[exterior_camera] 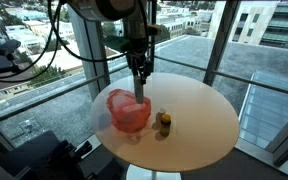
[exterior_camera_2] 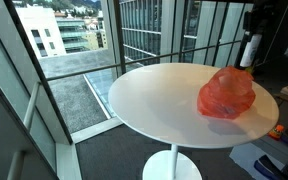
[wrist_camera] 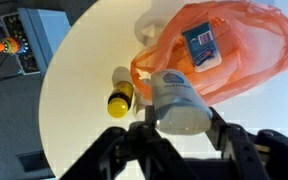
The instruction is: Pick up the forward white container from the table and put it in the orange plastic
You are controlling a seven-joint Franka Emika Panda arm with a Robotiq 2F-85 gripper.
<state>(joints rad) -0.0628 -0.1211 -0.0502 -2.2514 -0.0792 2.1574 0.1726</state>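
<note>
My gripper (wrist_camera: 182, 120) is shut on a white container (wrist_camera: 177, 100) with a blue label and holds it above the mouth of the orange plastic bag (wrist_camera: 239, 45). A second item with a blue label (wrist_camera: 201, 45) lies inside the bag. In an exterior view the gripper (exterior_camera: 141, 92) hangs just over the orange bag (exterior_camera: 127, 111) on the round white table (exterior_camera: 199, 115). In an exterior view the white container (exterior_camera_2: 249, 50) shows above the bag (exterior_camera_2: 226, 93).
A small yellow-capped bottle (wrist_camera: 120, 97) lies on the table next to the bag; it also shows in an exterior view (exterior_camera: 164, 124). Glass windows and railings surround the table (exterior_camera_2: 154, 95). A grey box (wrist_camera: 34, 35) sits on the floor.
</note>
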